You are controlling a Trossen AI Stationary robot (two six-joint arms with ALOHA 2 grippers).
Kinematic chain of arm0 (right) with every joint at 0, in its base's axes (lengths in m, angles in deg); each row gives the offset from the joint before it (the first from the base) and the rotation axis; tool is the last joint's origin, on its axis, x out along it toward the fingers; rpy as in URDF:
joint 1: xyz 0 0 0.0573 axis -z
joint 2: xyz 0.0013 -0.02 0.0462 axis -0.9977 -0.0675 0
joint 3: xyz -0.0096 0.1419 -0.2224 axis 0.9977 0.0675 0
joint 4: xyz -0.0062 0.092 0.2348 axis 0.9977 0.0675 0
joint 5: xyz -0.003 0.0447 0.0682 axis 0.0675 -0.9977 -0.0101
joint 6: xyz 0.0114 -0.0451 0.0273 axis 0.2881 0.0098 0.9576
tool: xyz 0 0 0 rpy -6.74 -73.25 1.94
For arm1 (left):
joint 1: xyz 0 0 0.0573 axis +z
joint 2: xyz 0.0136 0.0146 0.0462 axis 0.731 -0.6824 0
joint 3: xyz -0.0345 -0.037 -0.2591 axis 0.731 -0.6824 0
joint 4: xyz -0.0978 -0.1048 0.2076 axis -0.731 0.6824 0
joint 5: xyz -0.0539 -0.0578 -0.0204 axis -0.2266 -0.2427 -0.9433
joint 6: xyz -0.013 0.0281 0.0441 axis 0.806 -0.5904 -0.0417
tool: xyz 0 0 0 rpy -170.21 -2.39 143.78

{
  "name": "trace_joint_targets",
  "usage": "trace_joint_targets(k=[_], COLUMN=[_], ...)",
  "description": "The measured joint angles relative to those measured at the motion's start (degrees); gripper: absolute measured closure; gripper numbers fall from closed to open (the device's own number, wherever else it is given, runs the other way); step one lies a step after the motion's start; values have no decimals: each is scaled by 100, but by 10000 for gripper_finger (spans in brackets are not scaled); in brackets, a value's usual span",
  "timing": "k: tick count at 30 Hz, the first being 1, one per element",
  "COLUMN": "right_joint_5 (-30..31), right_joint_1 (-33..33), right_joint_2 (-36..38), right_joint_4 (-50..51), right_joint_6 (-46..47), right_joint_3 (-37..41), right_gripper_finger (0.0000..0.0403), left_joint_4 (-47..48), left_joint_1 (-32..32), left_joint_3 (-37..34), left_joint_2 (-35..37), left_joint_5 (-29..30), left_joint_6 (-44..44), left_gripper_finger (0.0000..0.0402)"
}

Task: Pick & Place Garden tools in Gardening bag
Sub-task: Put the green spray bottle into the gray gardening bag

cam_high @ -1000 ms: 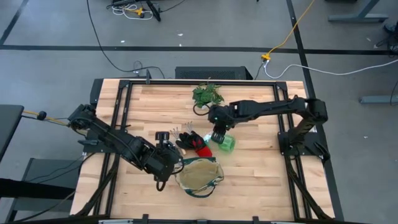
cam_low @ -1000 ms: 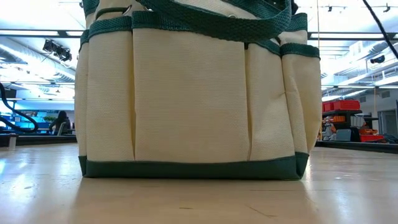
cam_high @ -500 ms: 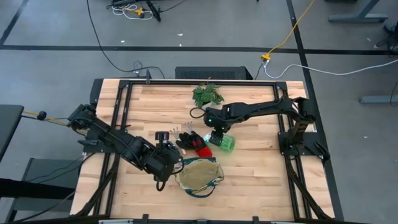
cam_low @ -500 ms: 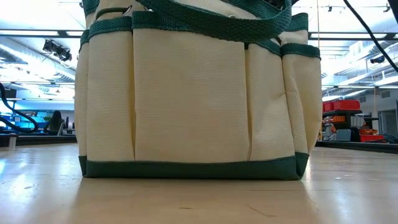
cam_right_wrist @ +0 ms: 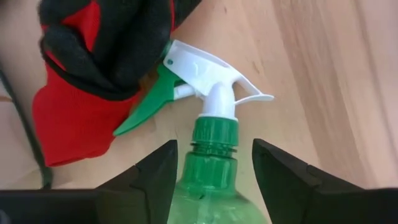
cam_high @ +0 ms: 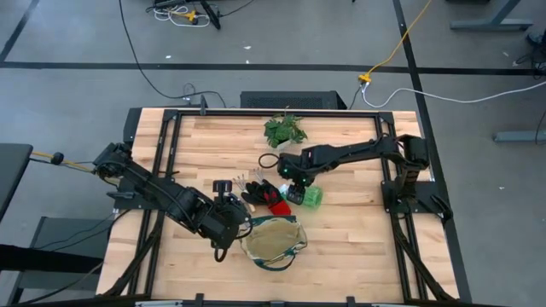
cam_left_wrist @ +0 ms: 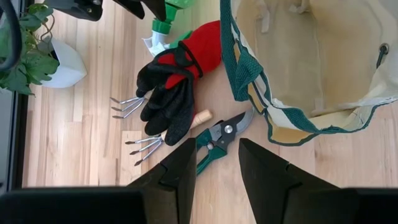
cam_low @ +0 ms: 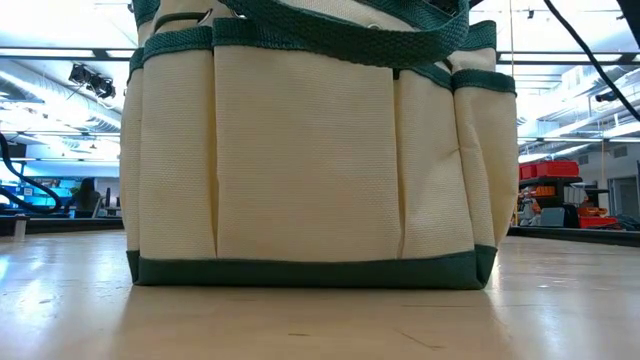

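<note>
two dark robot arms reach over a pale wooden table [cam_high: 358, 222]. the right gripper [cam_right_wrist: 214, 163] hangs over the clear green plastic spray bottle with white nozzle [cam_right_wrist: 211, 134], its fingers spread wide, one on each side of the bottle's neck, not pinching it. just past the nozzle lie the red-and-black fabric gloves [cam_right_wrist: 93, 68], touching the green trigger. the left gripper [cam_left_wrist: 216, 163] waits with fingers apart and nothing between them; right before it lie the dark-handled pruning shears [cam_left_wrist: 217, 138], and a little further a small metal pronged hand rake [cam_left_wrist: 152, 143] partly under the gloves. beside it sits the open beige canvas gardening bag with dark green trim [cam_high: 271, 241].
</note>
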Motion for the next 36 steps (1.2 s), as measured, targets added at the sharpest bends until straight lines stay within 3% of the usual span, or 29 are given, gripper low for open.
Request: trace_joint_targets(k=[16,20,24,36], right_joint_5=[82,87,83,-77], right_joint_1=[-85,-85,-85,-85], right_joint_2=[-584,-619,-610,-530], right_joint_4=[141,226,212,350], right_joint_6=[-23,-39,-47,-151], right_joint_3=[0,0,0,-117], right_gripper_finger=[195,221,278,281], left_joint_4=[10,10,7,8], left_joint_1=[0,-2,-1,0], left_joint_3=[0,0,0,0], left_joint_2=[0,0,0,-2], left_joint_5=[-63,-63,-63,-63], left_joint_6=[0,0,1,2], left_gripper_finger=[273,273,273,273])
